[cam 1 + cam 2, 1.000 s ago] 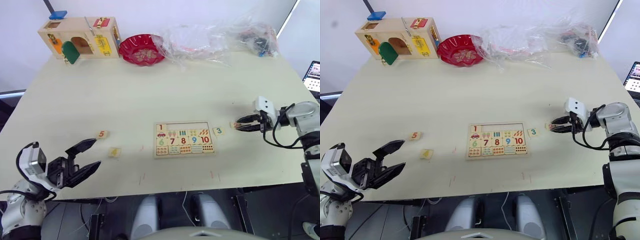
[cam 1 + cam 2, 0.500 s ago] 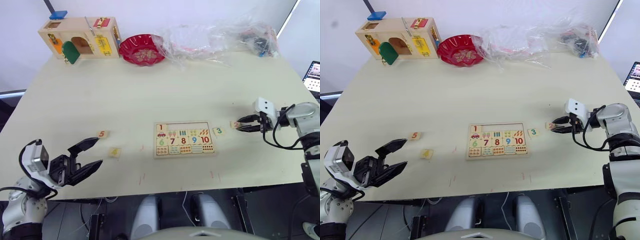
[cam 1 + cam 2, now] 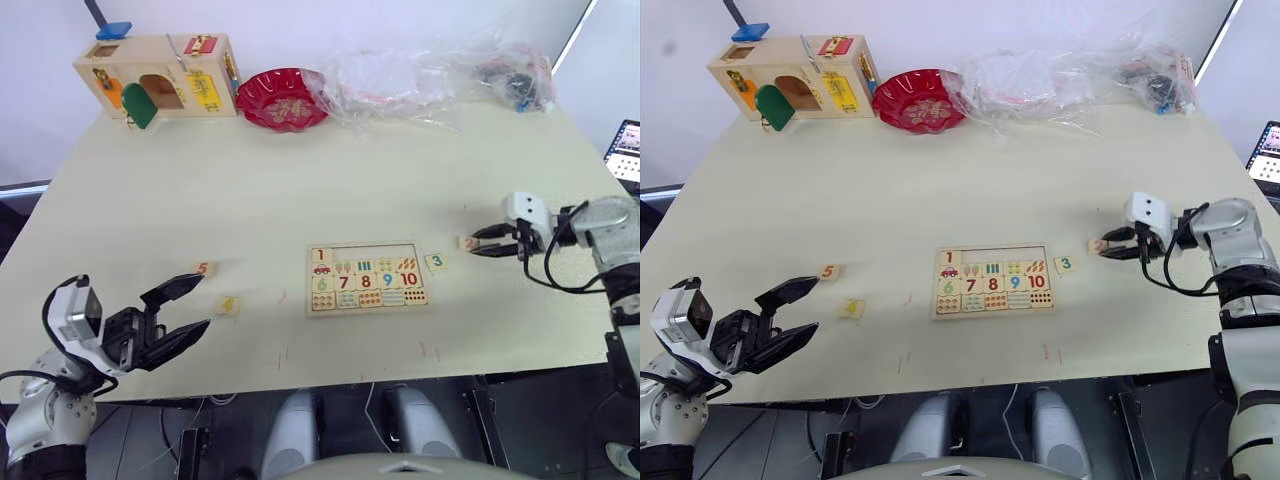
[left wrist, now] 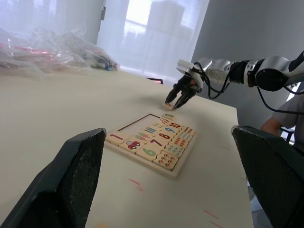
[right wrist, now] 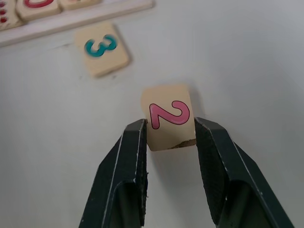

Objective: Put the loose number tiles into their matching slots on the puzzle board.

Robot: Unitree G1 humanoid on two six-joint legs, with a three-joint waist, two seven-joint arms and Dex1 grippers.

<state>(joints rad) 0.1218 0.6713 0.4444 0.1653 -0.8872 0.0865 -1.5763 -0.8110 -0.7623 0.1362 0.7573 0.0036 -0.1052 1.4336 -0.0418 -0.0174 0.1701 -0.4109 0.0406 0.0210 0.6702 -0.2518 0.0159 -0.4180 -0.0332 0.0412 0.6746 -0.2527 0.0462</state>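
Observation:
The puzzle board [image 3: 368, 277] lies at mid-table; its top row holds the 1 tile [image 3: 322, 255] at the left end, followed by bare slots [image 3: 375, 250]. To the board's right, my right gripper [image 3: 478, 242] is shut on the 2 tile [image 5: 168, 122], one finger on each side of it. Between that tile and the board, the 3 tile [image 3: 436, 262] lies flat. Off to the board's left lie the 5 tile [image 3: 203, 268] and the 4 tile [image 3: 228, 304]. My left gripper [image 3: 200, 303] hangs open just left of them, holding nothing.
A wooden latch box [image 3: 160, 75], a red bowl [image 3: 283, 98] and crumpled plastic bags [image 3: 430, 70] line the far edge. A laptop [image 3: 627, 150] sits past the right edge. Bare tabletop [image 3: 250, 190] spreads between the far items and the board.
My right gripper has shifted slightly up and away with the 2 tile. The left gripper has edged a little toward the 4 and 5 tiles, still open.

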